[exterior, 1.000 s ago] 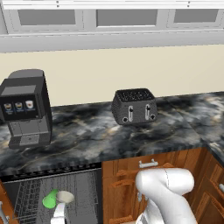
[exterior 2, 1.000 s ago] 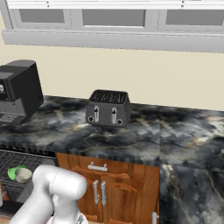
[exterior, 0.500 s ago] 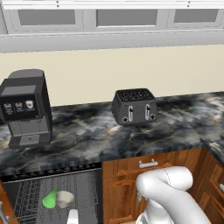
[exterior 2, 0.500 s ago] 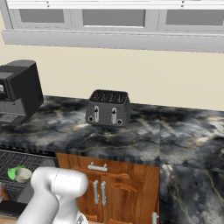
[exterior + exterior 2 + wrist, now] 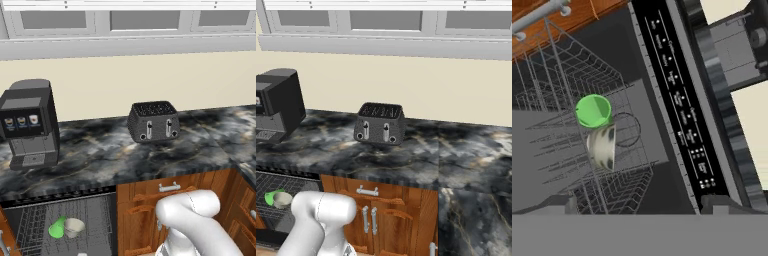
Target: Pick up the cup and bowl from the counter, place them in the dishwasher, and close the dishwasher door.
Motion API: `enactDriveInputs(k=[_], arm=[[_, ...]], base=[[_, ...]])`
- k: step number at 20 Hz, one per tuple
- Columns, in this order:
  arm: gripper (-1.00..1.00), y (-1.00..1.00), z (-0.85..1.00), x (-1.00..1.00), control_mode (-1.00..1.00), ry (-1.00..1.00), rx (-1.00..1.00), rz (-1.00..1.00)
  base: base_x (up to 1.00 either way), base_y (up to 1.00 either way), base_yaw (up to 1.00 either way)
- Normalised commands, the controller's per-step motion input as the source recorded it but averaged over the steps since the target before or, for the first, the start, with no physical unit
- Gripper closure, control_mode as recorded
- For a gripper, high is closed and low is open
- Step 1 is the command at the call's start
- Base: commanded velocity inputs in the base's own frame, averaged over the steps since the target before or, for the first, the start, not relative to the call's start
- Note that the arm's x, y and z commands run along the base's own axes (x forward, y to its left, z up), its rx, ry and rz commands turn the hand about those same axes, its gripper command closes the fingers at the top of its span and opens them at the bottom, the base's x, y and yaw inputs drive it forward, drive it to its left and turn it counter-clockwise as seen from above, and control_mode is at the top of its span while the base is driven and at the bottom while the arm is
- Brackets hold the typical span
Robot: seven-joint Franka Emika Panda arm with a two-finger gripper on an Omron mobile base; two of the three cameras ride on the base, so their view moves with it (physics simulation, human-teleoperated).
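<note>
The small bright green tumbler cup [image 5: 593, 111] lies against the shallow cream bowl [image 5: 603, 146] in the dishwasher's wire rack [image 5: 567, 120], left of centre in the hand view. The gripper's dark fingertips [image 5: 712, 202], bottom corners, stand wide apart, grasping nothing. Above, dark marbled counter [image 5: 100, 155] carries a black toaster [image 5: 153, 121].
</note>
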Motion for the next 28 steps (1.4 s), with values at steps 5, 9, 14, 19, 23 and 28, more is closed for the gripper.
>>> enactDriveInputs(k=[5, 9, 14, 19, 23, 28], arm=[[-1.00, 0.00, -0.21, -0.22, -1.00, -0.04, 0.00, -0.02], [-1.00, 0.06, -0.33, -0.09, -1.00, -0.04, -0.04, -0.01], [-1.00, 0.26, -0.47, 0.00, -1.00, -0.01, -0.08, 0.00], [-1.00, 0.39, -0.58, 0.00, -1.00, 0.00, -0.05, 0.00], [-1.00, 0.47, -0.69, 0.00, -1.00, 0.00, 0.00, 0.00], [-1.00, 0.50, -0.73, 0.00, -1.00, -0.03, 0.00, 0.00]], base=[[0.00, 0.00, 0.00], [0.00, 0.00, 0.00], [0.00, 0.00, 0.00], [0.00, 0.00, 0.00], [0.00, 0.00, 0.00], [0.00, 0.00, 0.00]])
